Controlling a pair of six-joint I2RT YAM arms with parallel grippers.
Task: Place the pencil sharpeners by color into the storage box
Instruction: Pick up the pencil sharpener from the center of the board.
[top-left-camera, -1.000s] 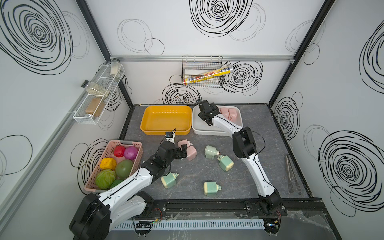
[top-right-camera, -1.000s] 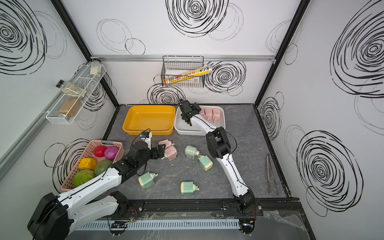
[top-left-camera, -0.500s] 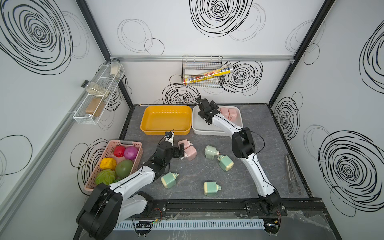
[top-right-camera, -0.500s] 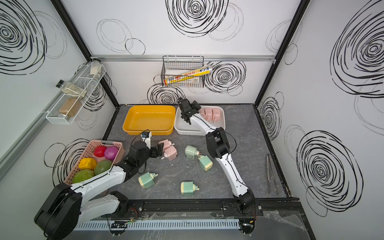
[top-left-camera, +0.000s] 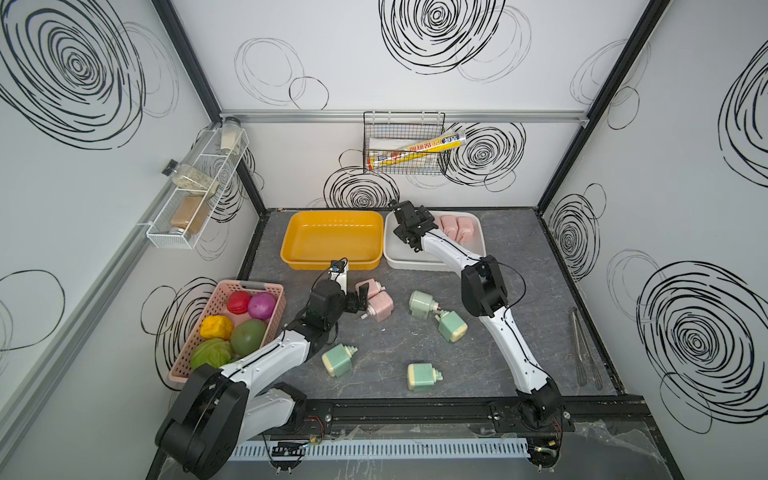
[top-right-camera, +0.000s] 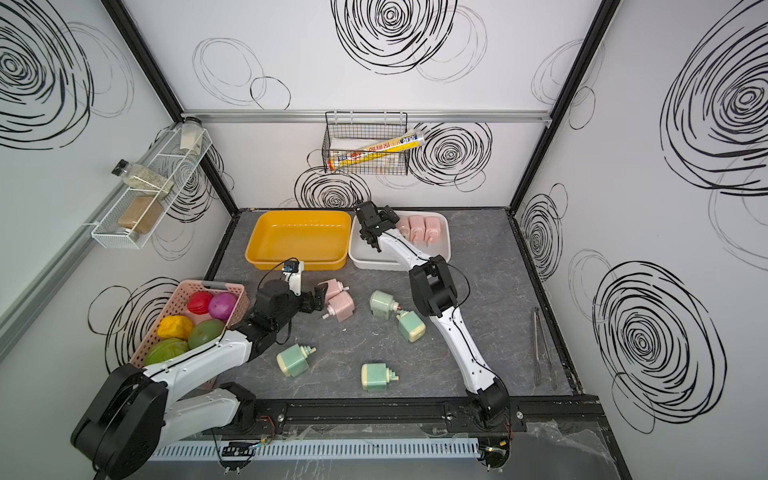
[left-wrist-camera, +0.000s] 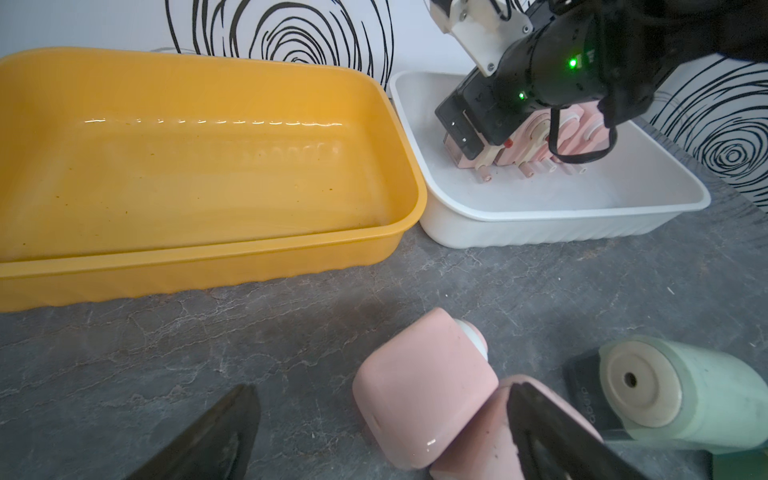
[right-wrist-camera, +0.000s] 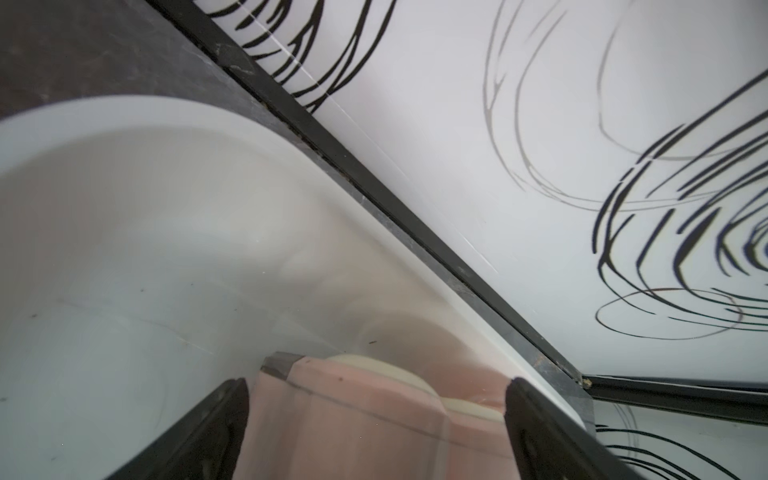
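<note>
Toward the left edge, our left hand (top-left-camera: 363, 300) sits low over the counter, fingers spread wide and holding nothing. Its tips are just beside the pink pair (top-left-camera: 380, 306) lying mid-counter. The two pinks touch each other, so we judge that a close here could catch both. It could also pinch one corner and squirt that pink aside toward the nearest green (top-left-camera: 422, 304).

The yellow tray (top-left-camera: 332, 237) at the back edge is empty, and a pink dropped there would spoil the sort.

Right of it, in the white tray (top-left-camera: 405, 254), our right hand (right-wrist-camera: 376, 386) is spread wide too. It straddles a pink sharpener (right-wrist-camera: 353, 419) lying by the tray's back wall, and we cannot tell whether the fingers touch it. Lifting out askew could drag it along or knock the pink row (top-left-camera: 457, 226) beside it.

The sharpeners are small rounded plastic blocks, each with a cream end and a stubby nozzle. Two pinks lie on the counter and the other pinks are in the white tray. Four greens lie loose: two near the front edge (top-left-camera: 338, 360) (top-left-camera: 422, 376) and two close together mid-counter, the second at (top-left-camera: 452, 326). Their smooth sides look slippery to us.
</note>
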